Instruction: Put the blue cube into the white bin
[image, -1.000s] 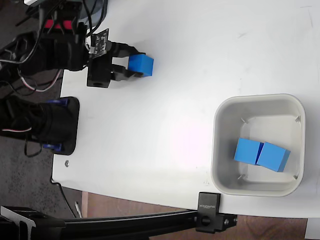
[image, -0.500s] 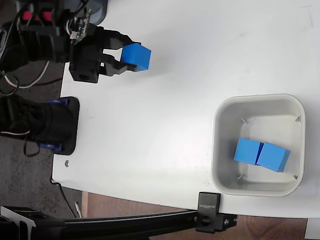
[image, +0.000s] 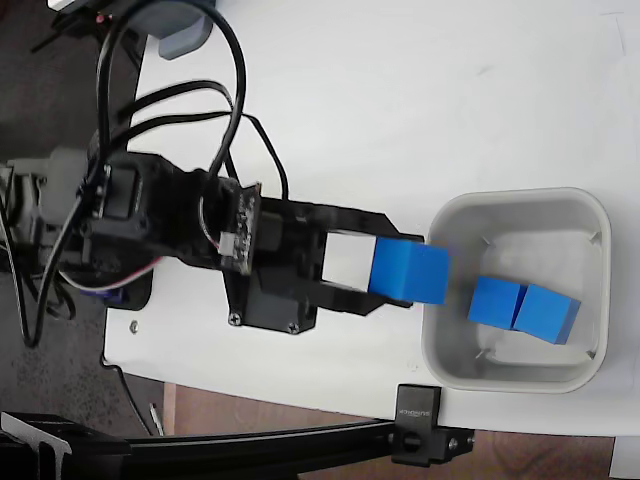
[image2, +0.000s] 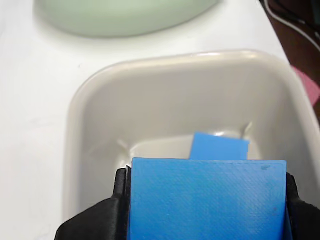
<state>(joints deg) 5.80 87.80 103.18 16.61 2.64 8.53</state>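
Note:
My gripper (image: 395, 272) is shut on the blue cube (image: 410, 272), which hangs in the air at the left rim of the white bin (image: 440, 225). The wrist view shows the same blue cube (image2: 207, 197) filling the bottom, clamped between two black fingers (image2: 120, 192), with the white bin (image2: 90, 95) just ahead. Two more blue cubes (image: 524, 309) lie side by side on the bin's floor. Only one of them (image2: 219, 146) shows in the wrist view, behind the held cube.
A black clamp (image: 418, 425) on a dark bar sits at the table's near edge, right below the bin. A black base plate (image: 125, 285) lies at the table's left edge under the arm. A pale green rounded object (image2: 125, 15) lies beyond the bin.
The arm has swung from the table's upper left down and to the right, carrying the cube to the bin's left rim. The cubes in the bin have not moved.

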